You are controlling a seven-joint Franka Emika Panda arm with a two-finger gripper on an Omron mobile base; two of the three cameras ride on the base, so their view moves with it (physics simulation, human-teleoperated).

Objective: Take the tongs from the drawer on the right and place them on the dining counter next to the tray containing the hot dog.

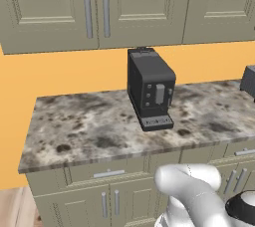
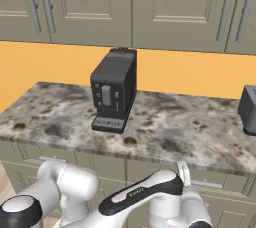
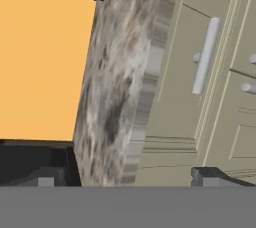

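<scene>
Right base view looks over the wall counter (image 2: 165,127) of speckled stone, with upper cabinets (image 2: 175,7) above an orange wall. On the counter stands a dark coffee machine (image 2: 114,89), left of centre, and at the far right edge a second dark appliance (image 2: 248,109). Under the counter's near edge runs a row of closed drawers; the drawer (image 2: 210,184) on the right, with its pale bar handle (image 2: 205,184), is shut, so the tongs, judged to lie inside it, are hidden. The tray, hot dog and dining counter lie outside these pictures.

The white arm (image 2: 145,197) is folded low in front of the cabinets. In the hand view, which is rolled onto its side, the gripper (image 3: 125,177) faces the counter edge and a drawer front with its handle (image 3: 206,54). Its two dark tips stand far apart at the bottom, so the jaws appear wide and hold nothing.

The step in hand is likely reaching for the handle. Done well, the hand should centre the open tips across the bar, close squarely on it, then pull straight out along the drawer's travel.
</scene>
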